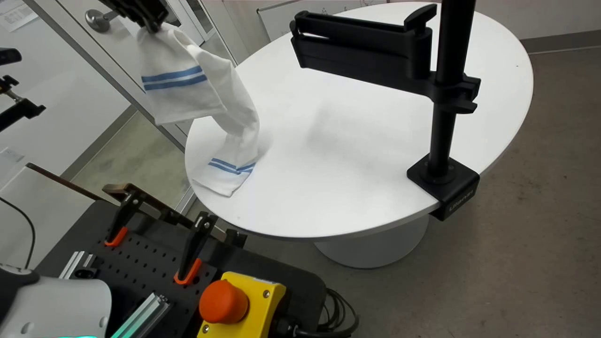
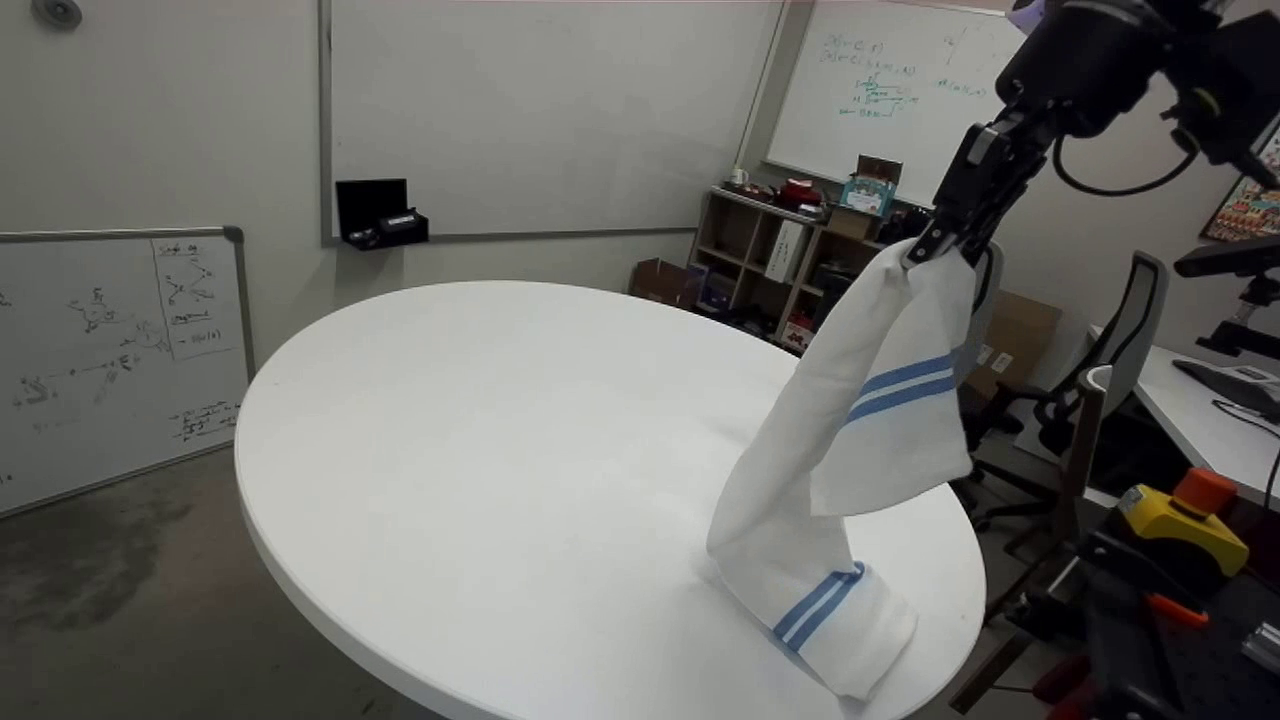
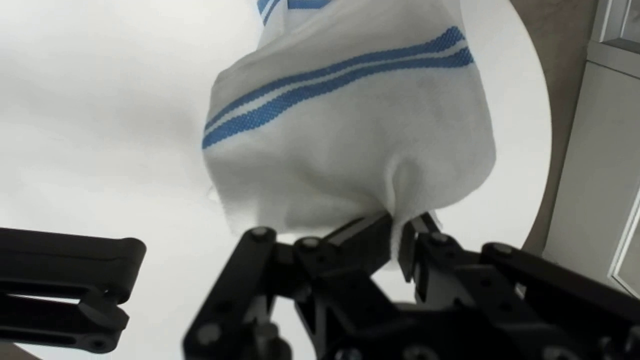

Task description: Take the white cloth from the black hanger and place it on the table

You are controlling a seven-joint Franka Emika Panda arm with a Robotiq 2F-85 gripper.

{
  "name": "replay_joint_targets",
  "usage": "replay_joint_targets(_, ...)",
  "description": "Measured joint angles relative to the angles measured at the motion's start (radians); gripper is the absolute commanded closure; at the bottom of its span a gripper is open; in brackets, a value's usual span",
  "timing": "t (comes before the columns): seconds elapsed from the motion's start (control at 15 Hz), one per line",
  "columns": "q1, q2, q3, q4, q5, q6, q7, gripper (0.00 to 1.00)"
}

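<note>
The white cloth [image 1: 237, 110] with blue stripes hangs from my gripper [image 1: 152, 27] in both exterior views. My gripper [image 2: 938, 248] is shut on a pinched fold of the cloth [image 2: 790, 470]. The cloth's lower end, with a striped part, rests on the white round table [image 2: 500, 500] near its edge. In the wrist view the fold of cloth [image 3: 345, 130] sits between the fingertips [image 3: 400, 230], above the table [image 3: 125, 165]. The black hanger [image 1: 361, 54] is clamped to the edge of the table [image 1: 328, 197], apart from the cloth; its arm also shows in the wrist view [image 3: 65, 280].
A black bench [image 1: 281, 277] with clamps and a yellow box with an orange button [image 1: 246, 305] stands beside the table. A chair [image 2: 1110, 330], a desk [image 2: 1210, 410] and shelves [image 2: 760, 250] stand behind in an exterior view.
</note>
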Motion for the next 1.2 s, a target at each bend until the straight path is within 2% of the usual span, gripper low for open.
replay_joint_targets(0.47, -0.047, 0.142, 0.027, 0.026, -0.102, 0.143, 0.061, 0.98)
replay_joint_targets(1.2, -0.044, 0.266, 0.093, 0.005, -0.223, 0.144, 0.12, 0.98)
